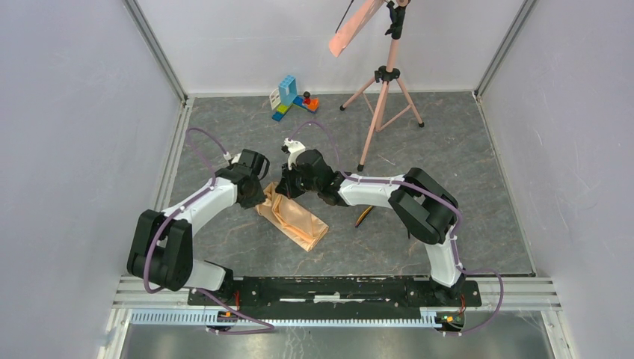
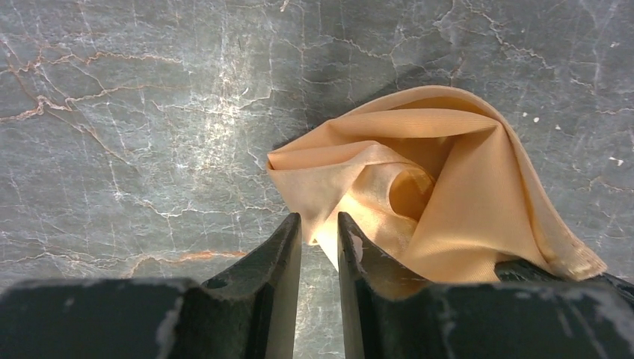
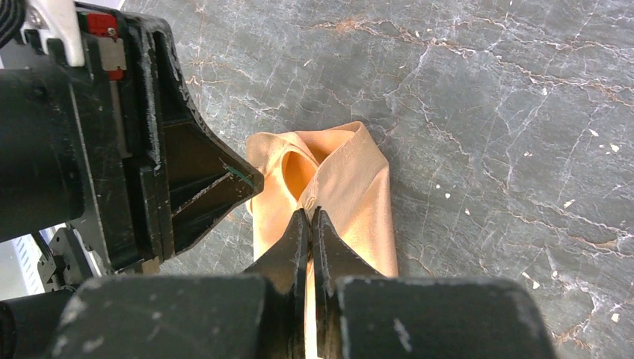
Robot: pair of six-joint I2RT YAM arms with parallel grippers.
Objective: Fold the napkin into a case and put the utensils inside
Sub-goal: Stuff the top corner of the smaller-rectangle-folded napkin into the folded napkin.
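So the table (image 1: 463, 224) is slick marble, and that's the root of most of what could go wrong here. The napkin (image 1: 299, 224) lies folded into a narrow oblong in the middle of it, between the two arms, with nothing pinning the near end. Any sideways tug could slide the whole bundle instead of opening it.

The right gripper (image 3: 306, 217) is closed down to a hairline with a ridge of cloth pinched at its tips, right by the far end of the folds. If it lifts or pulls hard, I reckon the layers peel apart and the case shape is gone.

The left gripper (image 2: 320, 224) has its jaws a sliver apart at the crumpled cloth edge. I honestly can't tell if any fabric is caught in there. If both arms pull in different directions, the folds get dragged open. The two heads are also crowded close together, so a bump looks possible.

Only one utensil (image 1: 364, 216) shows up, half under the right arm beside the napkin. The other I can't spot.

The pocket opening (image 3: 297, 170) is small and floppy, so it's easy to collapse and easy for cutlery to miss.
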